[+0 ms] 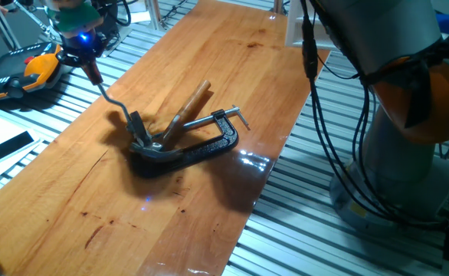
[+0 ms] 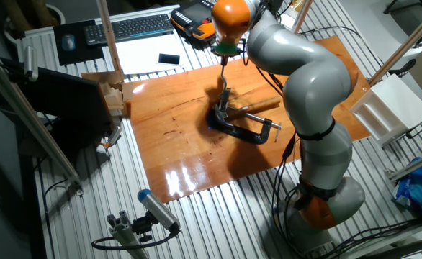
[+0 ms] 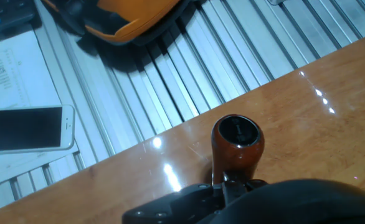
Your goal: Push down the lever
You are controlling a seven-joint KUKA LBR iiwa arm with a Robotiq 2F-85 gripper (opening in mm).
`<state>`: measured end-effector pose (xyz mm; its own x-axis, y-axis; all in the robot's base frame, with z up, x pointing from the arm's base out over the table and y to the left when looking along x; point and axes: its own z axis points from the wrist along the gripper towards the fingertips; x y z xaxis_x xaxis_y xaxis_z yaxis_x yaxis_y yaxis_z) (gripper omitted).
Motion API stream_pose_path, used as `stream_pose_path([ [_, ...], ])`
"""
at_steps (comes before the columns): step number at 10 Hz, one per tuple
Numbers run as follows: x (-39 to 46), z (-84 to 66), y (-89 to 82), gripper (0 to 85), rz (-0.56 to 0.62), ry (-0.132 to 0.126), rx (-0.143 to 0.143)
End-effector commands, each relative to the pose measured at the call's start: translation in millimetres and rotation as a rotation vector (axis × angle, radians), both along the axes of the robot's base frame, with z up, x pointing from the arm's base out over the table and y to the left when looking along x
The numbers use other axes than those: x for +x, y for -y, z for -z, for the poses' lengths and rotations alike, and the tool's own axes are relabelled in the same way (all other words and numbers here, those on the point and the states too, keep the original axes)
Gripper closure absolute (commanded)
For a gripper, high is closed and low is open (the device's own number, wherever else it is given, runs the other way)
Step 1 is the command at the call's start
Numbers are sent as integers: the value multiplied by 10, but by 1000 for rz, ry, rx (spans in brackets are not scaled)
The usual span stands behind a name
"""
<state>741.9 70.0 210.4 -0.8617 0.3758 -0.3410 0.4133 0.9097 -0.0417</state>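
Observation:
The lever is a thin bent metal rod [image 1: 113, 100] that rises from a silvery fitting [image 1: 142, 134] to a dark-reddish round knob [image 1: 93, 73]. In the hand view the knob [image 3: 235, 144] fills the lower middle, seen from above. My gripper [image 1: 87, 58] sits right on top of the knob, its fingers drawn together to a narrow tip, with nothing held. It also shows in the other fixed view [image 2: 224, 57], above the lever [image 2: 225, 78]. The fingers show at the bottom of the hand view.
A black C-clamp [image 1: 198, 149] with a threaded screw [image 1: 209, 119] lies on the wooden table [image 1: 209, 61], a brown wooden handle [image 1: 194, 98] leaning over it. An orange-black device [image 1: 33, 70] and a phone [image 3: 27, 129] lie beyond the table's left edge.

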Motion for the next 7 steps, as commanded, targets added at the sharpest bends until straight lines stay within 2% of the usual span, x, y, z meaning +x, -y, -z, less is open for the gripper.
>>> stream_pose_path([
  [1,19,4,19,850,-1,2,1],
  [4,103,89,88,850,-7,22,-3],
  [7,125,137,99,850,-6,28,-5],
])
